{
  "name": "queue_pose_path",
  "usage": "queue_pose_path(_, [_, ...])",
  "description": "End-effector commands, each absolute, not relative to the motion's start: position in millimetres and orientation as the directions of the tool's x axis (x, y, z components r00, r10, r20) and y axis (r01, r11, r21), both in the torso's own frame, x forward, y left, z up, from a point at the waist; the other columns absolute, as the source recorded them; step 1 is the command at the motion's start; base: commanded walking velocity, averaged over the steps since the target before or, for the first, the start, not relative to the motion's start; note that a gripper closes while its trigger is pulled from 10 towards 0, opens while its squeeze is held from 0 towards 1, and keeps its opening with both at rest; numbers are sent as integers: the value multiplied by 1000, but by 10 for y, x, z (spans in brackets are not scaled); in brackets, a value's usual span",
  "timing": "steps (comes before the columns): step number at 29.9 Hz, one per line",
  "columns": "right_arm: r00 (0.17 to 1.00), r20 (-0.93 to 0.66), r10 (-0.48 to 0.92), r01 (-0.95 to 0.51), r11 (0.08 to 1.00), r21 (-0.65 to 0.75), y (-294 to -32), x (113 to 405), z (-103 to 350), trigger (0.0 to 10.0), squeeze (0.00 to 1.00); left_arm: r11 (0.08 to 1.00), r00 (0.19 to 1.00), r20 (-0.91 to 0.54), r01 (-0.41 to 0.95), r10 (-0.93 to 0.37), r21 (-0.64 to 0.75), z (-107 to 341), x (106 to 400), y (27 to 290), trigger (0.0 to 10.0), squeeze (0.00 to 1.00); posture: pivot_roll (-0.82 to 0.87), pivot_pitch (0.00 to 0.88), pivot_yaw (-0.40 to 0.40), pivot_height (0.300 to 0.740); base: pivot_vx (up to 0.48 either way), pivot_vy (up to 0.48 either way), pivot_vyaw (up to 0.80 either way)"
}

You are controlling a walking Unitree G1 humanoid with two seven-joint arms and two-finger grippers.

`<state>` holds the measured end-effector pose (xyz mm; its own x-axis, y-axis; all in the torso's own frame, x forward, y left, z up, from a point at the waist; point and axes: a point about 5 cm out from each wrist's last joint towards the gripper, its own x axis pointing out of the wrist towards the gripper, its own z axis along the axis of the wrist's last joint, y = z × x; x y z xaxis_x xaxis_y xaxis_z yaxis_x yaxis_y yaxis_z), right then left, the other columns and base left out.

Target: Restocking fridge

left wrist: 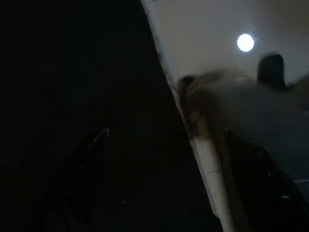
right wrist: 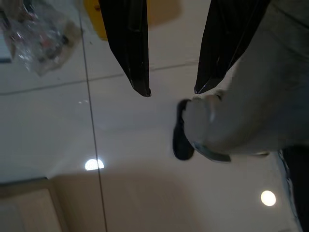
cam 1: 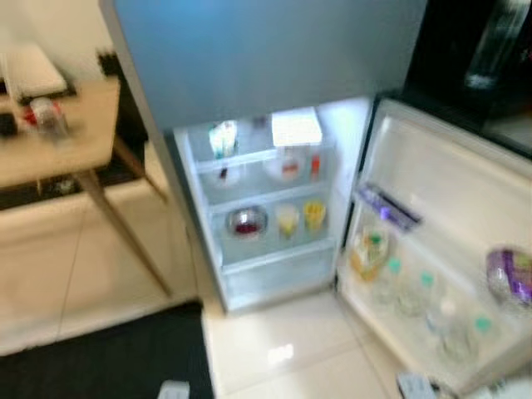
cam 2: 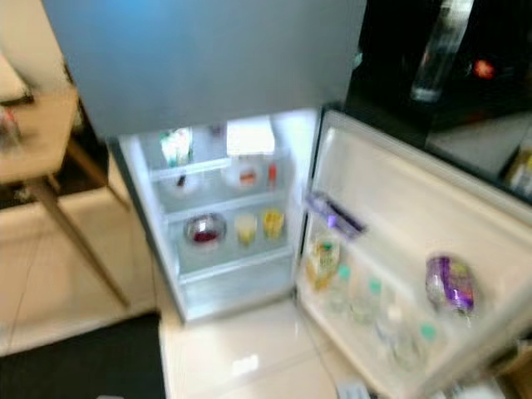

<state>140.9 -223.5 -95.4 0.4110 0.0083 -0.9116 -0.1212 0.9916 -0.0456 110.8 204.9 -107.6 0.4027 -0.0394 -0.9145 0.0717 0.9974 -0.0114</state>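
The fridge point(cam 1: 266, 208) stands ahead with its lower compartment lit and its door point(cam 1: 449, 199) swung open to the right. On the shelves sit a white box point(cam 1: 296, 127), a small carton point(cam 1: 223, 138), a metal bowl point(cam 1: 246, 222) and two yellow cups point(cam 1: 313, 215). The door rack holds several clear bottles point(cam 1: 416, 291), a juice bottle point(cam 1: 368, 253) and a purple packet point(cam 1: 511, 274). My right gripper point(right wrist: 171, 92) hangs open over the tiled floor with nothing between its fingers. The left wrist view is very dark, with a strip of pale floor point(left wrist: 217, 29).
A wooden table point(cam 1: 50, 141) with slanted legs stands to the left of the fridge. A black mat point(cam 1: 108, 357) lies on the floor at the near left. A crumpled plastic bag point(right wrist: 41, 36) and something yellow point(right wrist: 154, 12) lie on the tiles below my right arm.
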Motion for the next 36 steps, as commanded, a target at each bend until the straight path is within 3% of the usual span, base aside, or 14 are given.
queue_pose_path(1, [399, -917, 27, -124, 992, -25, -2174, 1365, -982, 10000, 0, 996, 364, -930, 86, -49, -19, -1109, 1010, 2014, 10000, 0, -84, 0, -7, 740, -296, 0, 0])
queue_pose_path(14, [396, -918, 31, -123, 992, -20, -2160, 1349, -990, 10000, 0, 996, 368, -928, 91, -55, -23, -1097, 1092, 1979, 10000, 0, -82, 0, -11, 740, 0, 0, 0])
queue_pose_path(36, [406, -913, 41, -125, 992, -11, -2124, 1394, -981, 10000, 0, 994, 388, -917, 97, -93, -60, -1084, 1206, 1830, 10000, 0, -80, 0, -11, 740, 0, -472, 0])
